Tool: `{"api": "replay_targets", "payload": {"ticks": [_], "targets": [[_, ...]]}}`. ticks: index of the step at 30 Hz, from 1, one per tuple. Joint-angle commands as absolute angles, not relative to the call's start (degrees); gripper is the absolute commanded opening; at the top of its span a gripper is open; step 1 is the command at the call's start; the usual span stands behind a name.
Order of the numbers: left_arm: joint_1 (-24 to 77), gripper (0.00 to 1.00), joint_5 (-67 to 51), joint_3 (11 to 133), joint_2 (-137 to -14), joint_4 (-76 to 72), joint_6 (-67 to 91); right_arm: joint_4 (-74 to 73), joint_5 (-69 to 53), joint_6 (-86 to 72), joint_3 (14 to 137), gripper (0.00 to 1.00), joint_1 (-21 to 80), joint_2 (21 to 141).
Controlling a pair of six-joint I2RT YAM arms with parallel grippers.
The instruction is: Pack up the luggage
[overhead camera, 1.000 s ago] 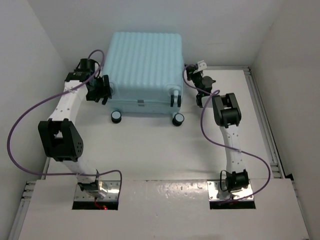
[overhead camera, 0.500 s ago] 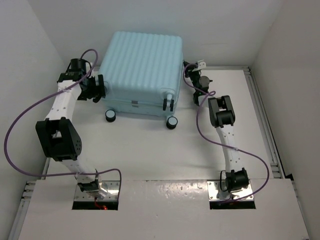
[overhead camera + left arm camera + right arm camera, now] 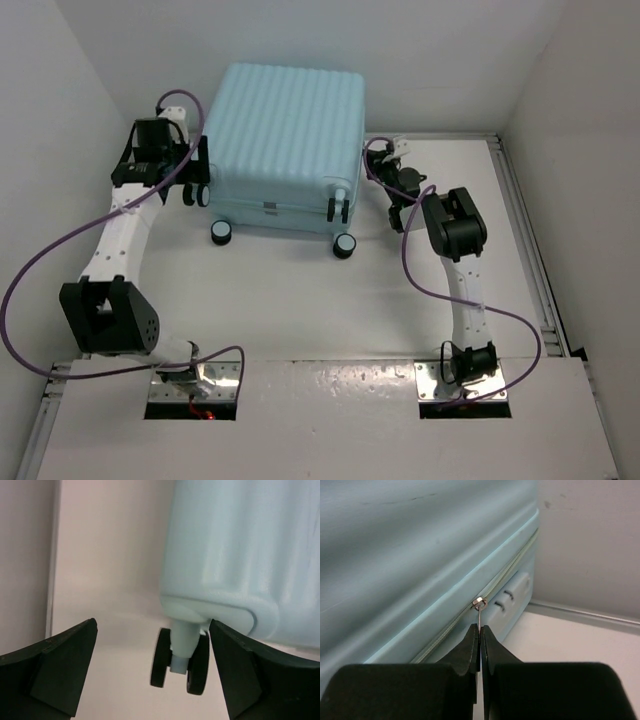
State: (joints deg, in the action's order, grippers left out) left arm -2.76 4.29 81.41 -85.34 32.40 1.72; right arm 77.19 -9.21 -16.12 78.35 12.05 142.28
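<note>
The luggage (image 3: 285, 125), a pale aqua ribbed hard-shell suitcase, lies closed at the back of the table with its black wheels (image 3: 221, 231) toward me. My left gripper (image 3: 198, 176) is open at its left near corner; in the left wrist view a double wheel (image 3: 181, 661) hangs between its fingers (image 3: 60, 667) under the shell (image 3: 240, 555). My right gripper (image 3: 377, 168) is at the suitcase's right side. In the right wrist view it (image 3: 479, 628) is shut on the metal zipper pull (image 3: 478, 611) of the zipper seam (image 3: 505, 577).
White walls stand close on the left (image 3: 50, 120) and right (image 3: 590, 120). A metal rail (image 3: 525, 230) runs along the table's right edge. Purple cables (image 3: 40, 260) loop off both arms. The arm bases (image 3: 190, 380) sit on a raised white ledge at the front.
The suitcase slid a little to the left over the second. My left gripper moved up along its left corner. My right gripper followed the suitcase's right side, staying at the zipper.
</note>
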Motion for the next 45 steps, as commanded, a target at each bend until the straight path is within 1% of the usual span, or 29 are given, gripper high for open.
{"api": "replay_targets", "payload": {"ticks": [1, 2, 4, 6, 7, 8, 10, 11, 15, 16, 21, 28, 38, 45], "targets": [[-5.88, 1.00, 5.72, 81.74, -81.12, 21.52, 4.91, 93.08, -12.21, -19.07, 72.87, 0.00, 14.23, 138.08], [-7.72, 1.00, 3.80, 82.43, -80.60, 22.23, 4.92, 93.08, -12.56, -19.68, 71.99, 0.00, 15.11, 137.73], [-7.73, 1.00, -6.03, 82.97, -79.90, 23.81, 3.88, 92.99, -13.18, -20.56, 70.49, 0.00, 15.73, 136.58], [-5.03, 1.00, -15.24, 83.67, -79.19, 27.32, 1.24, 92.99, -13.97, -21.79, 69.88, 0.00, 17.40, 135.44], [-3.10, 1.00, -16.95, 83.67, -79.19, 28.99, 0.01, 92.99, -14.06, -22.14, 69.53, 0.00, 17.66, 134.92], [1.45, 1.00, -17.83, 83.67, -78.58, 31.53, -0.87, 92.99, -14.06, -22.41, 69.52, 0.00, 18.62, 134.91], [5.52, 1.00, -18.72, 83.15, -78.57, 33.21, -0.88, 92.99, -14.06, -23.11, 70.31, 0.00, 19.59, 134.91], [9.28, 1.00, -18.72, 82.45, -78.57, 33.22, -0.01, 93.08, -13.98, -23.12, 70.40, 0.00, 20.38, 134.91], [15.45, 1.00, -18.72, 83.67, -80.24, 33.22, 5.43, 93.08, -13.36, -24.08, 71.10, 0.00, 22.06, 134.56], [16.43, 1.00, -16.63, 83.67, -80.77, 33.22, 6.67, 92.99, -13.27, -23.99, 71.19, 0.00, 22.32, 134.21], [19.78, 1.00, -15.82, 86.74, -85.68, 33.75, 12.99, 92.99, -13.01, -24.70, 70.93, 0.00, 24.08, 132.80], [28.46, 1.00, -12.31, 91.31, -89.73, 33.75, 20.12, 92.99, -12.57, -25.14, 69.52, 0.00, 25.23, 131.49], [36.47, 1.00, 0.77, 98.52, -99.13, 38.31, 28.56, 92.99, -12.22, -24.52, 67.85, 0.00, 25.14, 130.17], [39.64, 1.00, 10.18, 96.68, -101.07, 39.46, 29.09, 92.99, -12.13, -25.05, 66.89, 0.00, 24.70, 128.85]]}}
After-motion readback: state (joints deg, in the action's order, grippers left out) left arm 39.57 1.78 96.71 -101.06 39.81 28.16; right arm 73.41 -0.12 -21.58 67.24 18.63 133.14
